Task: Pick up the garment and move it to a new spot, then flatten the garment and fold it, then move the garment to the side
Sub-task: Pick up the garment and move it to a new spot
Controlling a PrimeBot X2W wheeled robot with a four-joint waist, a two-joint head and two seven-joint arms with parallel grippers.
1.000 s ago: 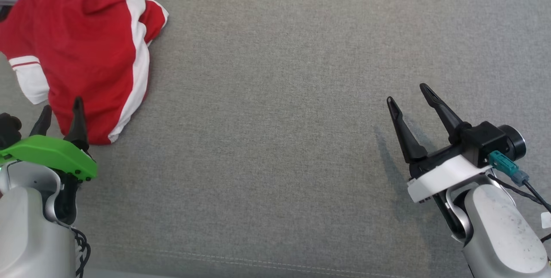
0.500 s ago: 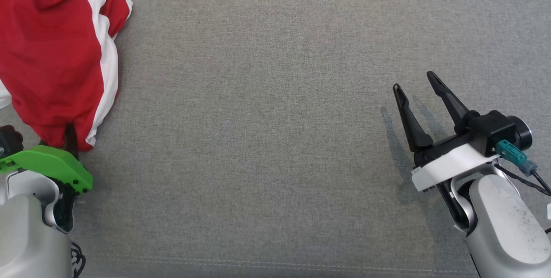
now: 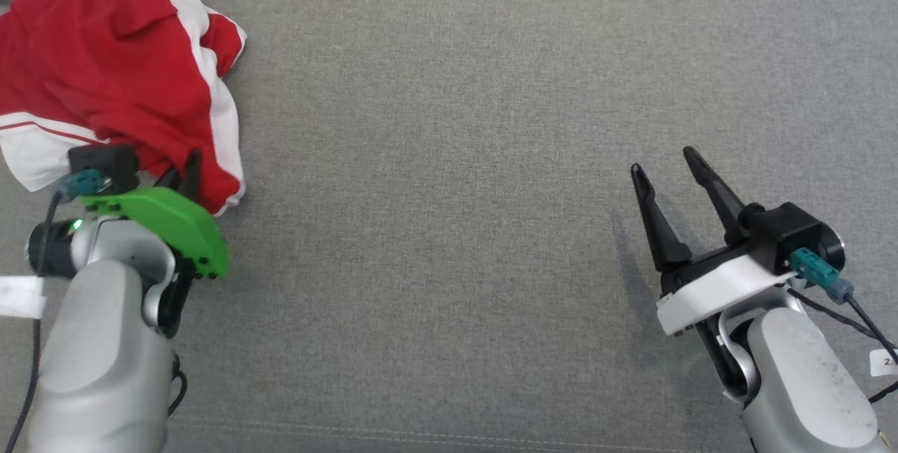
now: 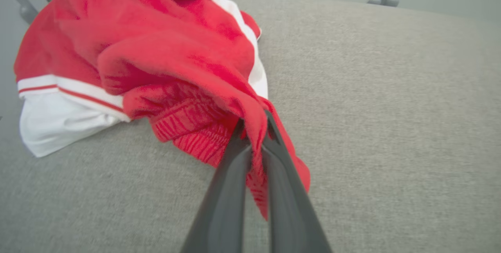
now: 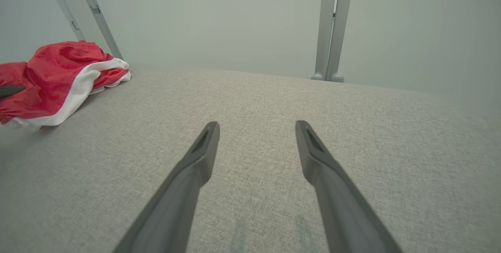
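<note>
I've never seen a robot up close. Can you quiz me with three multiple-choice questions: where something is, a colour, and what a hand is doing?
1. In the head view, where does the garment lie on the grey surface?
A) upper left
B) centre
C) lower right

2. What colours is the garment?
A) blue and yellow
B) red and white
C) all black

3. What is the left hand doing?
A) hanging open
B) shut on the garment
C) holding a cup

1 A: it is bunched in that corner.
2 B: red cloth with white bands.
3 B: it pinches red cloth.
</note>
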